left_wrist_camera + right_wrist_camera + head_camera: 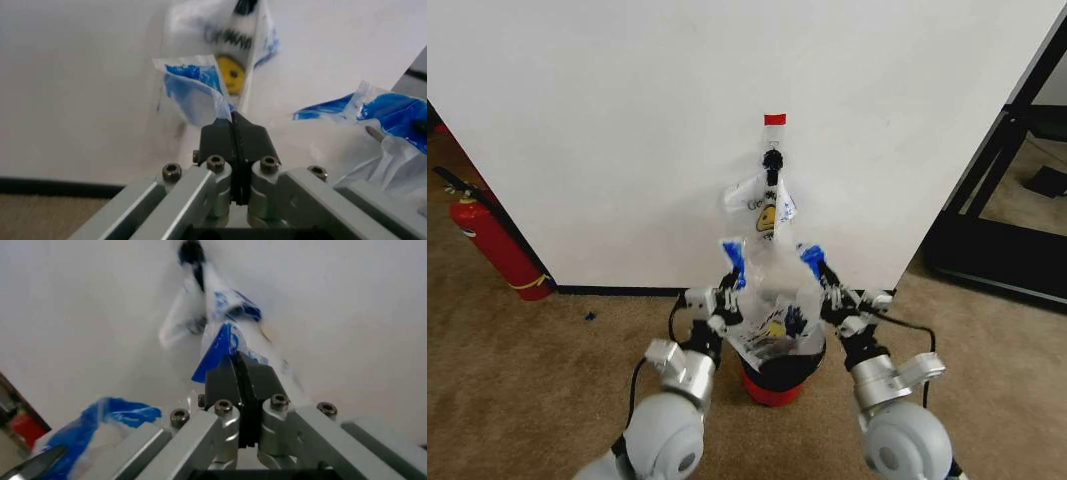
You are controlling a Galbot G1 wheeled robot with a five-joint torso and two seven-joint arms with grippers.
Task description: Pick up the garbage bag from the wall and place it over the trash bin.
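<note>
A white wall (627, 130) with a black baseboard rises from brown carpet (527, 370), and the robot faces it closely. The left gripper (732, 278) has its jaws clenched on a blue-edged handle of the garbage bag (772, 310); in the left wrist view the two dark fingers (217, 142) press flat together with the blue plastic pinched at their tips. The right gripper (824, 277) is likewise clamped on the bag's other blue handle, its fingers (223, 382) meeting on the film. Between the two grippers the bag is stretched open, its body hanging down over the trash bin (779, 378), which stands on the carpet just in front of the wall, between the two arms. Above, more bags (765, 205) hang from a small black hook (772, 158) on the wall, under a red tape rectangle (774, 119). A red fire extinguisher (492, 243) stands well off to the left by the baseboard.
</note>
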